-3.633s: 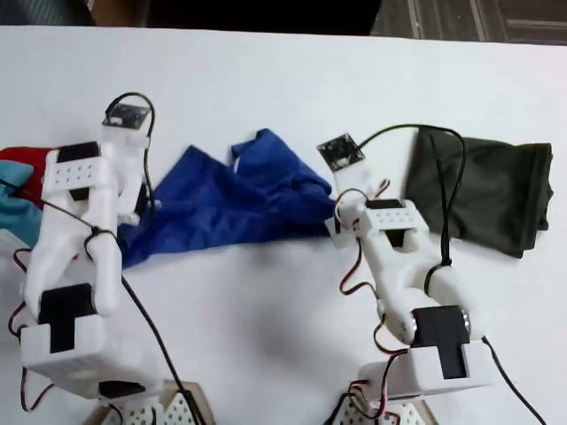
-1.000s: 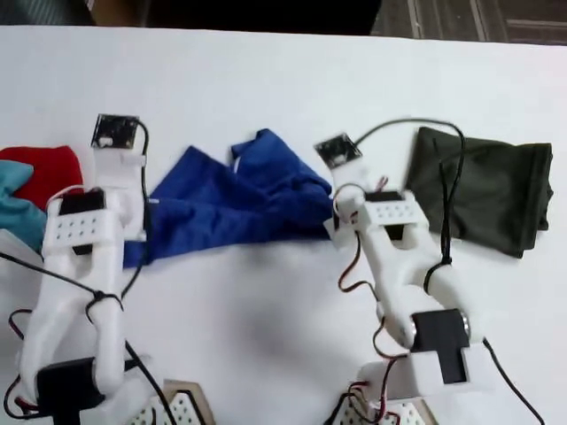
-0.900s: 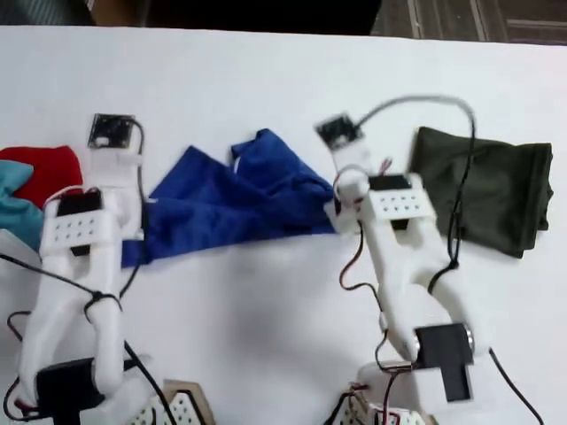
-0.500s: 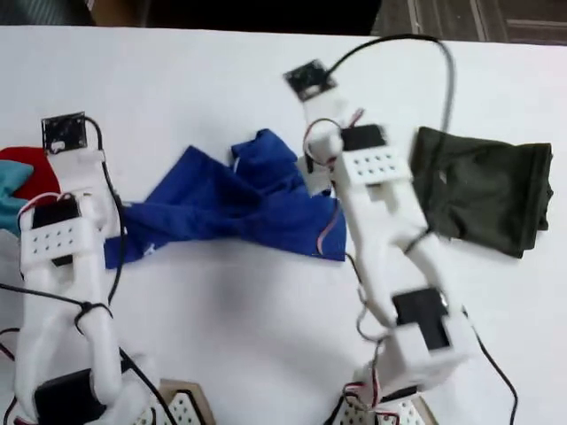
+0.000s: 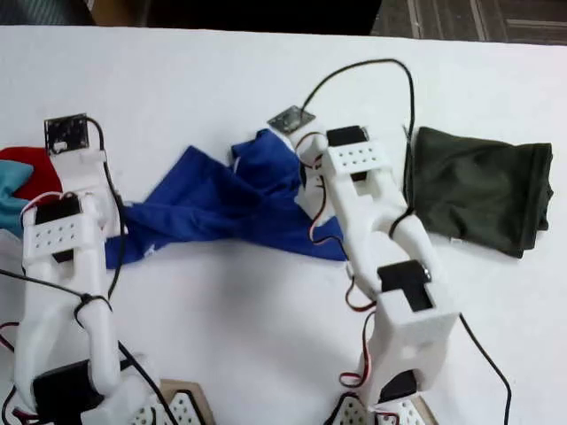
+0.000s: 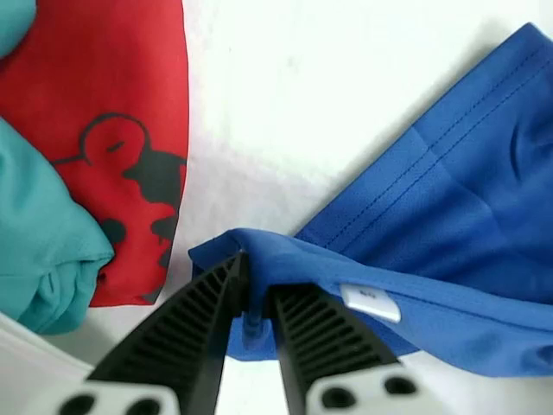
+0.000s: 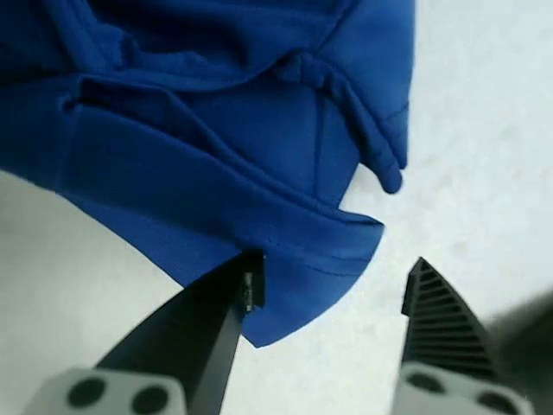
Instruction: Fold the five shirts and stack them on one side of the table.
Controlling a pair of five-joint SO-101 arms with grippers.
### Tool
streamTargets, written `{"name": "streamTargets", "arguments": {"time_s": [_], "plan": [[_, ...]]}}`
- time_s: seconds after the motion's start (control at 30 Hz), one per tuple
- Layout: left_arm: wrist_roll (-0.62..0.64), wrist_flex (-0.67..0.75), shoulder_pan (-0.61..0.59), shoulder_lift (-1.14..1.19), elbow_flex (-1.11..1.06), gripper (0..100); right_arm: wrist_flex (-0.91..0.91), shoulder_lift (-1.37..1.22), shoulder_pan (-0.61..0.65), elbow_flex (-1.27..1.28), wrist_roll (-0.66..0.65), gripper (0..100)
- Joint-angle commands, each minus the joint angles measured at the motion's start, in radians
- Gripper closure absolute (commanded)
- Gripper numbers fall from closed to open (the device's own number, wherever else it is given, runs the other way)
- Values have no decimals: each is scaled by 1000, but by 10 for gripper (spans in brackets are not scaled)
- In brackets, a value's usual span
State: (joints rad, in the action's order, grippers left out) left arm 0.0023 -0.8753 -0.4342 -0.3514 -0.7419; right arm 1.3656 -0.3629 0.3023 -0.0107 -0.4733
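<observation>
So the blue shirt (image 5: 230, 208) is lying bunched and twisted in the middle of the desk (image 5: 266, 336), stretched between my two arms. My left gripper (image 6: 255, 281) is clamped on a fold of its hem, but only right at the tips, so I reckon any real tug and the cloth slides out. My right gripper (image 7: 337, 264) is spread wide at the other end, one finger touching the hem corner and the other over bare desk. If I close from there I'll probably grab a sliver or just shove the corner under itself. The left pinch also sits just beside the red shirt (image 6: 112, 130) and teal shirt (image 6: 43, 242) at the desk's left edge, so a sloppy pull could drag those along. And the right arm is near the folded dark green shirt (image 5: 478, 190) by the right edge, so a swing that way could mess up that fold.
</observation>
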Motion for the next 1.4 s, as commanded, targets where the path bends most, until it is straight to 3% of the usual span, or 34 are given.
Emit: {"name": "streamTargets", "arguments": {"time_s": [0.0,0.13,0.27,0.53,0.7,0.77,0.9,0.97,1.07,1.2,1.37], "plan": [[9,12,5,-2,27,975,-22,-59,5,-11,-8,748],[9,12,5,-2,25,975,-41,-130,-4,-11,-8,770],[9,14,5,-2,25,975,-30,-85,-2,-9,0,978],[9,14,5,-2,27,975,188,225,1,0,-8,976],[9,14,5,-2,25,975,154,246,1,129,-9,974],[9,15,5,-2,25,975,90,214,1,193,-9,950],[9,15,5,-2,24,975,-13,145,-10,235,-12,800],[9,15,5,-2,24,975,-38,124,-30,232,-75,735],[9,17,5,-2,24,975,-33,111,-62,230,-137,716],[9,15,5,-2,28,975,35,111,-74,230,-133,782],[9,14,5,-2,30,975,35,111,-71,218,-132,988]]}}
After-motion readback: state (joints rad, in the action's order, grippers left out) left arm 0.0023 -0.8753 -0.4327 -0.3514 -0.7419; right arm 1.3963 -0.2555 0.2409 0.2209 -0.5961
